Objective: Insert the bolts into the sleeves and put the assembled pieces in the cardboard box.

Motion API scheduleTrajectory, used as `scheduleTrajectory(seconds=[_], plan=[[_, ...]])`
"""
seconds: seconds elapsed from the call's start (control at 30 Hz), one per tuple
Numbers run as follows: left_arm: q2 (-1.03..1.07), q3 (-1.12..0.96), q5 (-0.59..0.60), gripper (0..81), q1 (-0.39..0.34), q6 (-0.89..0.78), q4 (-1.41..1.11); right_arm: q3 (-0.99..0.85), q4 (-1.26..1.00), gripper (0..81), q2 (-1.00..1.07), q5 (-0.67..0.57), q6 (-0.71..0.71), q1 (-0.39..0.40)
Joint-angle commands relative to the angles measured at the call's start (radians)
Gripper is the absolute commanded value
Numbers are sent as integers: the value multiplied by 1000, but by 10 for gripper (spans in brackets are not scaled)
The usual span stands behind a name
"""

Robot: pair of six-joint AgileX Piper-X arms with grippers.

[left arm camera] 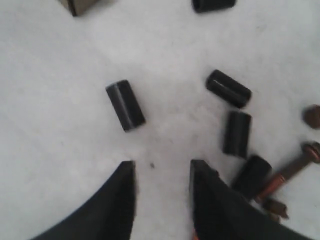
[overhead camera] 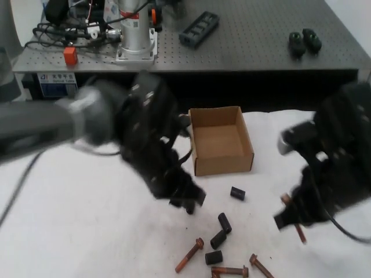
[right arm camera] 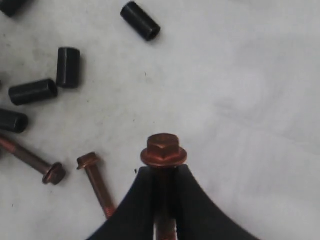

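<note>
Over the white desk near the cardboard box, the left jaws hang open by a black sleeve. The right jaws are closed tight on a bolt.

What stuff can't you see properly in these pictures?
- High view: the left gripper is blurred, so its fingers cannot be read there.
- Right wrist view: the bolt held in the right gripper shows its head; the gripper hides its shank and tip.
- Left wrist view: the cardboard box is cut off by the picture's edge, leaving one corner.
- Left wrist view: another bolt is cut off by the edge.
</note>
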Motion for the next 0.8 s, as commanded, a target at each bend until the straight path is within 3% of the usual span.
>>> scheduleTrajectory(seconds=[0.0,0.1,0.27,0.6,0.7,0.77], plan=[[18,-43,-22,299,-1,22,46,22,4,22,-65,-7,21,-6],[123,-186,-51,346,-1,22,136,47,23,22,-133,-7,31,-6],[241,-326,-67,351,-1,22,235,51,13,22,-191,-7,31,-6],[300,-350,-49,351,-1,-4,284,51,-5,22,-196,-7,31,-6],[310,-350,-15,330,-1,-9,289,51,-9,22,-196,-7,31,-6],[315,-350,-15,275,-1,-9,297,51,-9,22,-196,-7,31,-6]])
